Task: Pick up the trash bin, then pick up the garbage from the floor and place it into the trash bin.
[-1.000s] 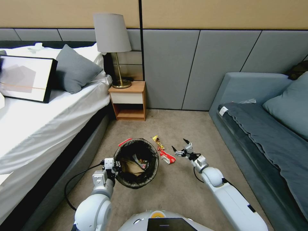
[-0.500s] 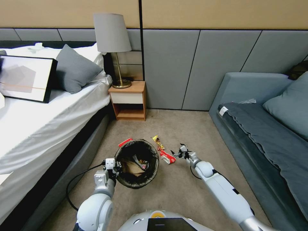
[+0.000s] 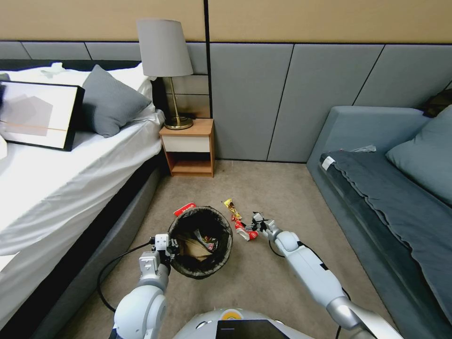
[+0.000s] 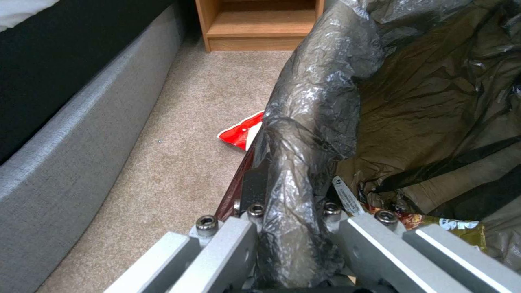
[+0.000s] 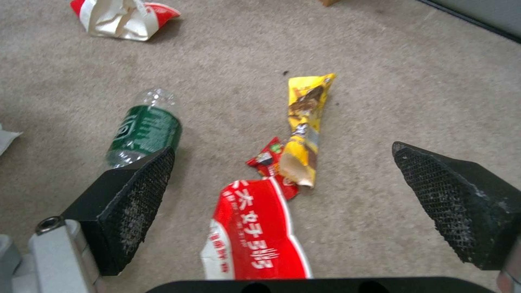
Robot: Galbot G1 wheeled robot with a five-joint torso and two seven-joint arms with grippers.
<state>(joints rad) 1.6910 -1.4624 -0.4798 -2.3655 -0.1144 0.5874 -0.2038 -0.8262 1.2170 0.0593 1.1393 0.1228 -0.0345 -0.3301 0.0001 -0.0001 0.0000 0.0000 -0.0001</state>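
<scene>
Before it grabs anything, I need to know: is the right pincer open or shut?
Open. The right pincer has its two black pads spread wide apart above the red wrapper on the carpet.

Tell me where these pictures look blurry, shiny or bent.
Head view: wall panel lines run straight, only slanted by perspective. Left wrist view: glare streaks on the trash bin bag. Right wrist view: the green-labelled bottle looks soft; the red wrapper reads sharper.
</scene>
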